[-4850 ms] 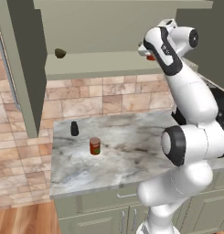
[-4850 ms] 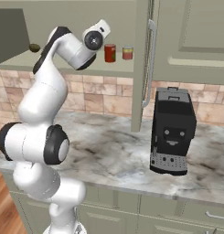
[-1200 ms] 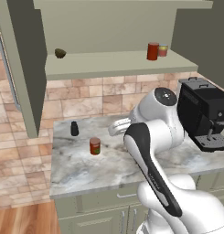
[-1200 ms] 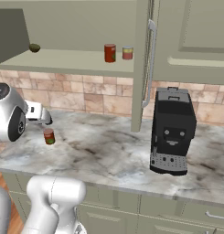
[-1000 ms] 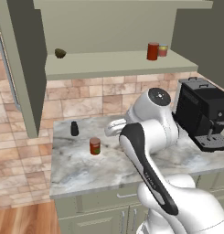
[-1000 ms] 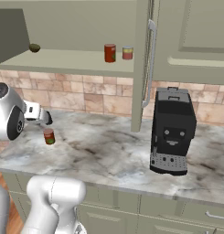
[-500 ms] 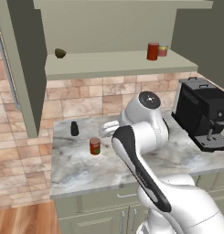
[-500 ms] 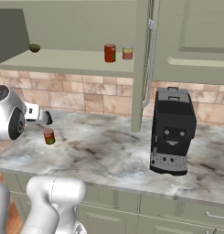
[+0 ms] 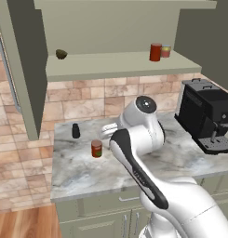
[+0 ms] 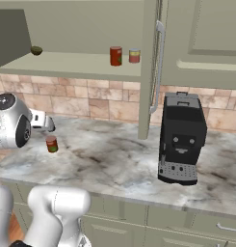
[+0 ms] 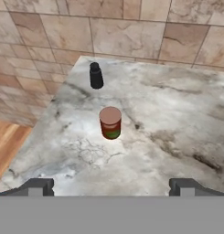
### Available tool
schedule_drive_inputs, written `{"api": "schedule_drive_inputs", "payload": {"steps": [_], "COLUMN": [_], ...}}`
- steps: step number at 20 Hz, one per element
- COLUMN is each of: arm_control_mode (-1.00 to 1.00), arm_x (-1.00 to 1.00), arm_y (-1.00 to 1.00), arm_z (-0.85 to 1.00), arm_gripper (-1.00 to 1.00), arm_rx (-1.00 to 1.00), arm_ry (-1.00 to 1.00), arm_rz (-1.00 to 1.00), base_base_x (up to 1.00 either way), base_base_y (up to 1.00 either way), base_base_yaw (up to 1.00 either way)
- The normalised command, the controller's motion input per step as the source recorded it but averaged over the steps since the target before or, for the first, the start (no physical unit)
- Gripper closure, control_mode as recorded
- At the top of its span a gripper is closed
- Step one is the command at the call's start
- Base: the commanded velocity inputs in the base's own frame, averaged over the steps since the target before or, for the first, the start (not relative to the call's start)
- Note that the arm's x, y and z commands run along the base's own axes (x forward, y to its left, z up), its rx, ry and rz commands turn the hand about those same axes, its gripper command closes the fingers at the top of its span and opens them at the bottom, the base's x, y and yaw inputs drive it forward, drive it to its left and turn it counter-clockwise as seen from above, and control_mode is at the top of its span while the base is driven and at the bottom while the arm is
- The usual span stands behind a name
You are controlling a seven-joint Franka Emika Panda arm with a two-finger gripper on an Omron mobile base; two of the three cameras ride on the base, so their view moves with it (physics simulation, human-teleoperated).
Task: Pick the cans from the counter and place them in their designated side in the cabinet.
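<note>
So the left base cam sat behind the arm, off to its left, looking forward and down over the counter (image 9: 78,172) and up into the open cabinet (image 9: 110,65). The right base cam did the same from the other side, taking in the coffee machine (image 10: 181,140) too. Both shared the shelf, the counter and the labelled can (image 9: 97,148). The hand cam hung close over that can, angled down at the marble.
</note>
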Motion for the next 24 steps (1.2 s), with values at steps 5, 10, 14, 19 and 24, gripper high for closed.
{"api": "schedule_drive_inputs", "payload": {"steps": [5, 10, 14, 19, 24], "arm_control_mode": [-1.0, -1.0, -1.0, -1.0, -1.0], "arm_x": [0.23, 0.23, 0.2, 0.14, 0.19], "arm_y": [0.13, 0.08, 0.06, 0.06, 0.07], "arm_z": [-0.22, -0.19, -0.22, -0.24, -0.23], "arm_gripper": [-1.0, -1.0, -1.0, -1.0, -1.0], "arm_rx": [0.0, 0.0, 0.0, -0.01, -0.01], "arm_ry": [0.0, 0.0, 0.0, 0.0, 0.0], "arm_rz": [0.0, 0.0, 0.0, 0.0, 0.0], "base_base_x": [0.0, 0.0, 0.0, 0.0, 0.0], "base_base_y": [0.0, 0.0, 0.0, 0.0, 0.0], "base_base_yaw": [0.0, 0.0, 0.0, 0.0, 0.0]}}
